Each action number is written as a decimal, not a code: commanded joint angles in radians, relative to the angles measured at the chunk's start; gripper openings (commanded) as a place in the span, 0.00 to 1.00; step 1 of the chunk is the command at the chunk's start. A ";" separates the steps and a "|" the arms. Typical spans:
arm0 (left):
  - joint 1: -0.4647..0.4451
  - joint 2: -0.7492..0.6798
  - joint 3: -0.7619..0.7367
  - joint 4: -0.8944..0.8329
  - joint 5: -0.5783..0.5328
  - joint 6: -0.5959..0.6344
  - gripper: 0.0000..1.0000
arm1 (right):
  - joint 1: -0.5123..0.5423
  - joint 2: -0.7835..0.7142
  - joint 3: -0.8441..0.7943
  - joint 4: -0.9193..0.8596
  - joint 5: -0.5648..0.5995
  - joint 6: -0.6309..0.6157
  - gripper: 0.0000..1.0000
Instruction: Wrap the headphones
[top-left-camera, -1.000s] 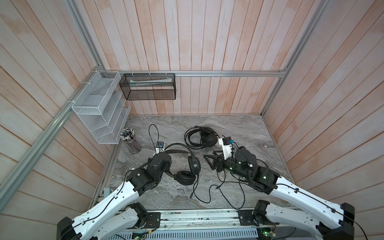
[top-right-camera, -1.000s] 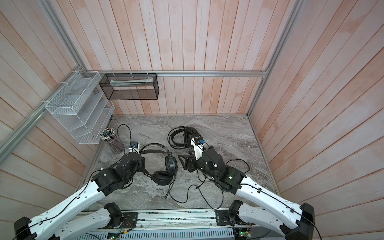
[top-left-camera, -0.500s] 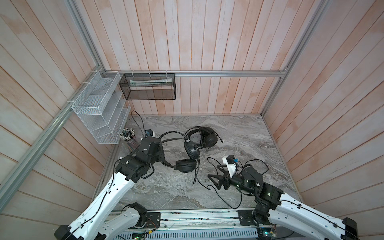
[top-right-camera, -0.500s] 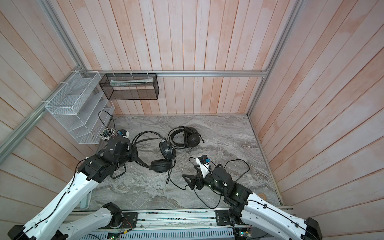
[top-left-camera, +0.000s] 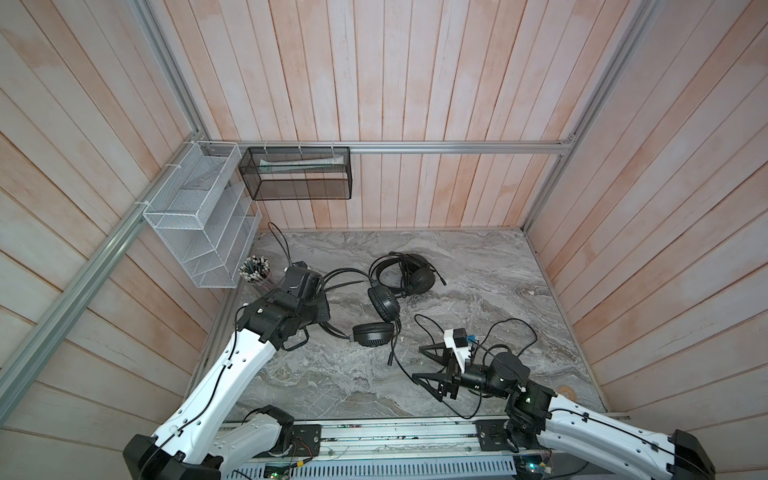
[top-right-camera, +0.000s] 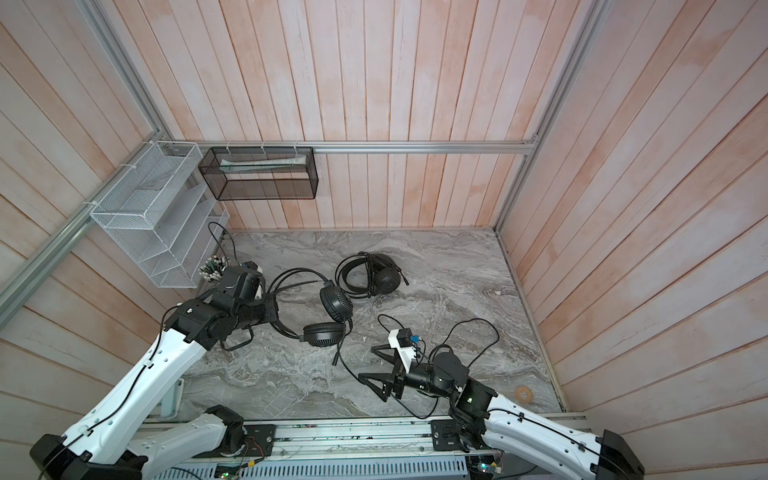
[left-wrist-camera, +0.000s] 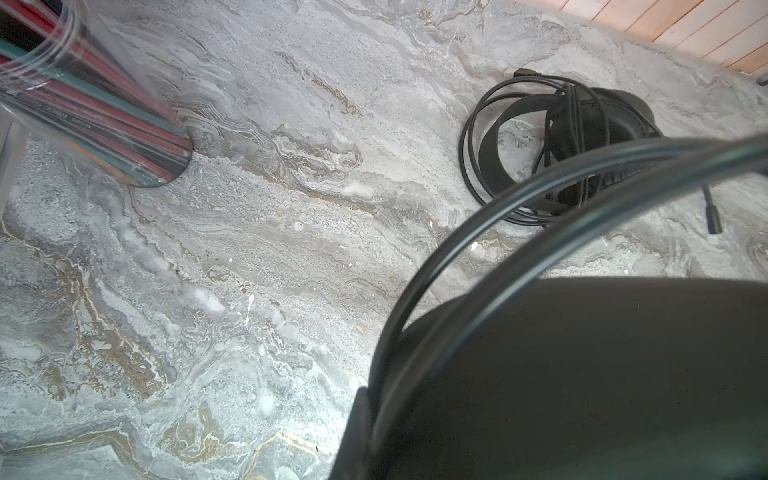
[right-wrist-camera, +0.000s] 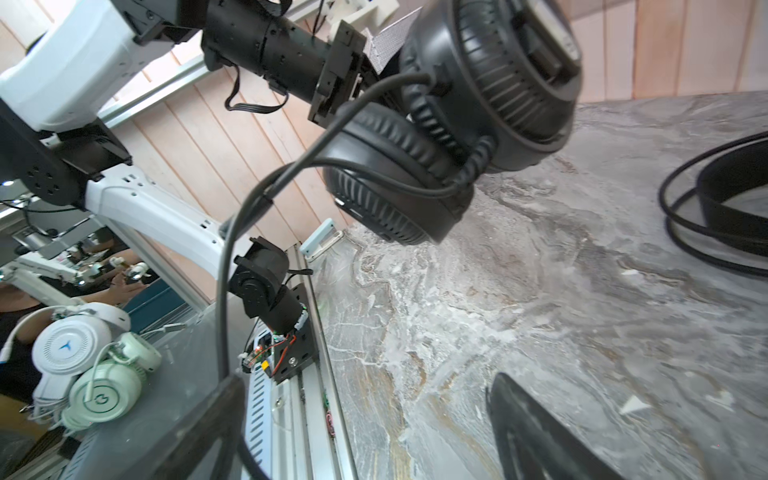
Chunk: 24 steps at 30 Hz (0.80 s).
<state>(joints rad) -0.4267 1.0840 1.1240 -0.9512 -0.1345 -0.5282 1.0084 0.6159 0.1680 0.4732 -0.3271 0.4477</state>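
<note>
Nearest the base rail, the right gripper (top-left-camera: 430, 368) is held well above the marble table (top-left-camera: 332, 386) with its jaws spread wide, pinching nothing. A thin black cable (right-wrist-camera: 221, 299) trails down past one of its fingers without being clamped. Further in, the left gripper (top-left-camera: 322, 291) is pressed together on the double-wire headband of the held headset (top-left-camera: 383, 303). In the right wrist view its two earcups hang clear of the table. Just behind lies the second headset (top-left-camera: 415, 276), flat on the marble, with its cable looped around it. At the far left stands a pen cup (top-left-camera: 254, 270), below a white wire rack (top-left-camera: 195, 232) and a black mesh basket (top-left-camera: 299, 183) on the wall.
</note>
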 joint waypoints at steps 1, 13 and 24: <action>0.008 -0.002 0.035 0.039 0.038 -0.036 0.00 | 0.034 0.056 0.001 0.113 0.021 -0.013 0.89; 0.041 0.016 0.025 0.045 0.028 -0.026 0.00 | 0.128 0.144 0.100 0.043 0.085 -0.056 0.17; 0.068 0.023 0.000 0.061 0.059 -0.001 0.00 | 0.126 -0.025 0.365 -0.538 0.650 -0.110 0.00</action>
<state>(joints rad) -0.3683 1.1099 1.1236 -0.9501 -0.1226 -0.5262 1.1362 0.5861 0.4740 0.1417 0.1123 0.3614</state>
